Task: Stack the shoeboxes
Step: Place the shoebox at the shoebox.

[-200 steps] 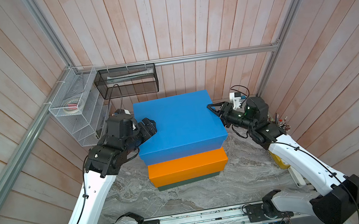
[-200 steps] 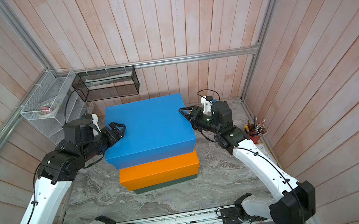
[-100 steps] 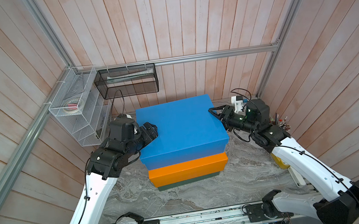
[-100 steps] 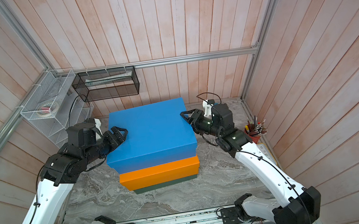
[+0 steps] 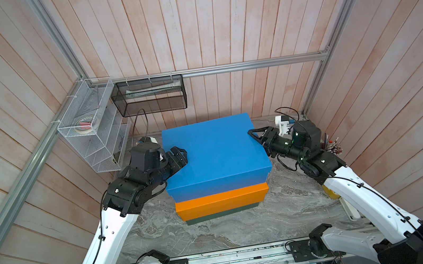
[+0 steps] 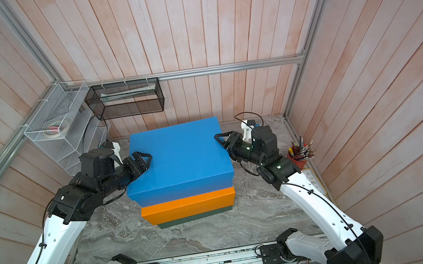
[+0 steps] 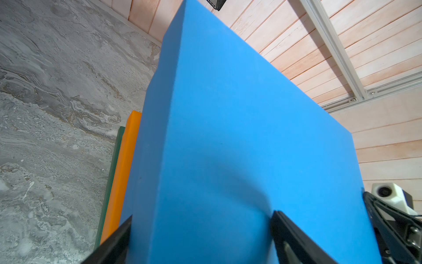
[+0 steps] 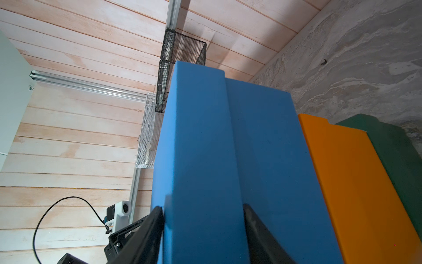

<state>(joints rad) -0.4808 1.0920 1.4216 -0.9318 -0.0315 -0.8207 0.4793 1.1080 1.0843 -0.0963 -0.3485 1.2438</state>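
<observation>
Three shoeboxes form one pile in both top views: the blue shoebox (image 5: 213, 154) (image 6: 180, 159) on top, the orange one (image 5: 222, 202) under it, the dark green one (image 5: 221, 214) at the bottom. No gap shows between blue and orange. My left gripper (image 5: 179, 157) (image 7: 202, 219) is shut on the blue box's left end, one finger on the lid, one underneath. My right gripper (image 5: 254, 135) (image 8: 203, 209) is shut on the lid rim at the right end. The blue box overhangs the orange one (image 7: 123, 171) on the left side.
A white wire rack (image 5: 91, 134) and a black mesh basket (image 5: 150, 96) hang on the walls at the back left. A red pencil cup (image 6: 298, 157) stands by the right wall. The pile rests on a grey marble top (image 5: 218, 234), with a metal rail along its front.
The blue shoebox has come down onto the orange one, both grippers still holding it. Both arms sank with it.
</observation>
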